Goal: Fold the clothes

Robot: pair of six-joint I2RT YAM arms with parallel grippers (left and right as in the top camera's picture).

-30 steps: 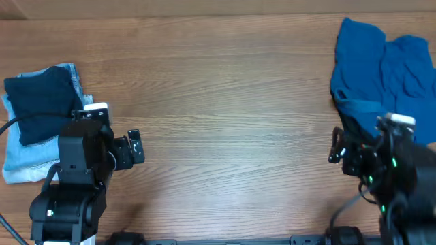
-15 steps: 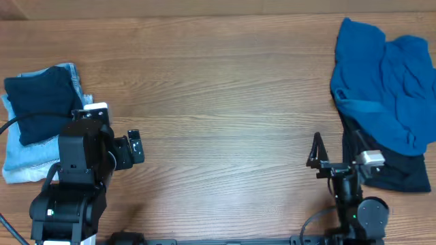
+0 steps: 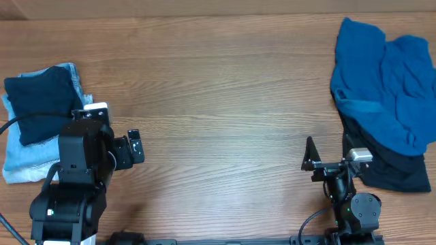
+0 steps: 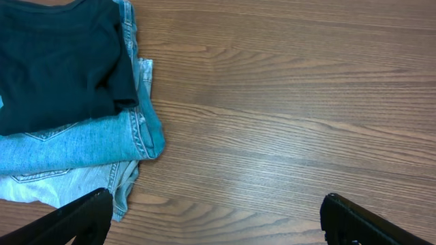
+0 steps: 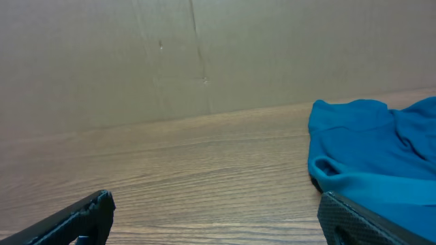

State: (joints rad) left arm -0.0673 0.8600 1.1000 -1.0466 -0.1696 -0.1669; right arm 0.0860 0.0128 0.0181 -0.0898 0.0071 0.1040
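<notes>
**Q:** What lies on the table [image 3: 225,88], and where?

**A:** It is a brown wooden table seen from above, with clothes at both ends. At the far left is a neat folded stack, a navy top [image 3: 41,105] lying on pale blue jeans [image 3: 20,163]. The denim shows past the top's edges. At the far right is a loose, rumpled heap. In it a bright blue garment [image 3: 388,82] is spread over a dark garment [image 3: 395,173], which shows along the near edge. The wide middle of the table is plain wood.

**Q:** Where are the two arms?

**A:** Both sit at the near edge. The left one is just right of the folded stack. The right one is beside the near left corner of the rumpled heap.

**Q:** Is either pincer holding cloth?

**A:** No. In its wrist view, the left gripper [image 4: 214,221] has its two black fingers spread wide over bare wood, with nothing between them. The stack sits up and to the left of it, apart from both fingers. The right gripper [image 5: 218,221] is spread wide and empty too. Its camera looks level across the table toward a plain brown wall [image 5: 170,54], with the blue garment at the right edge of that view.
</notes>
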